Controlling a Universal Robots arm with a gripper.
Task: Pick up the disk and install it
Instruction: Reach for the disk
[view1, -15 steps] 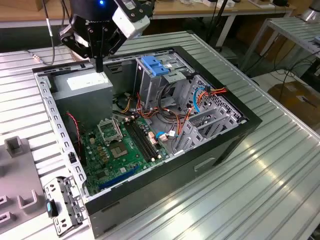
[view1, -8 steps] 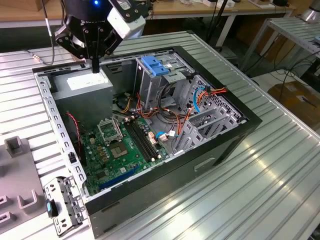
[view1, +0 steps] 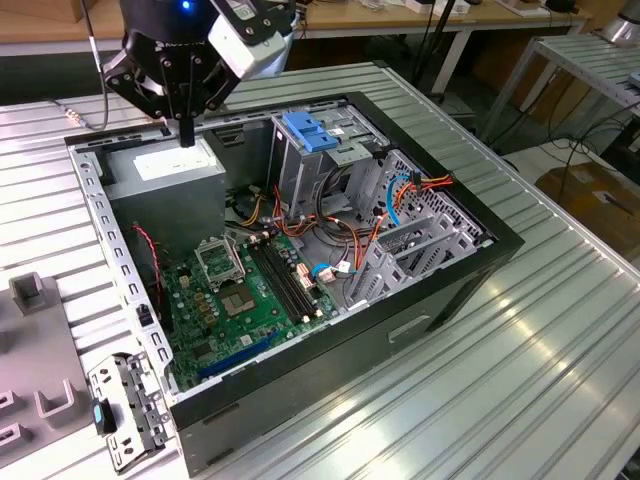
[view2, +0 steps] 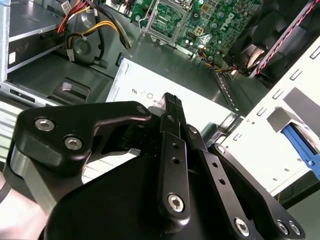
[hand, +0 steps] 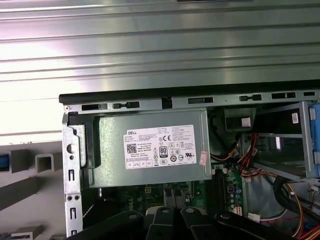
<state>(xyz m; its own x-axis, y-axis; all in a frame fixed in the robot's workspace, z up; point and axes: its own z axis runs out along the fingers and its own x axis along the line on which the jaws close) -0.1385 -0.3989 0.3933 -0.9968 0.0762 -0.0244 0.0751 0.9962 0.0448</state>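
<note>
Hovering with gripper (view1: 187, 133) pinched together and empty, power supply (view1: 166, 164) just beneath its tips. Seemingly early: yet to fetch the disk, yet to install it

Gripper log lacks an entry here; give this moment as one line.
gripper: shut, empty | position: above power supply in open computer case

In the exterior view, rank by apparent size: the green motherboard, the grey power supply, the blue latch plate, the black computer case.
Largest to smallest:
1. black computer case
2. green motherboard
3. grey power supply
4. blue latch plate
The middle two are close, and the power supply seems farther back, so that pair is unsure.
</note>
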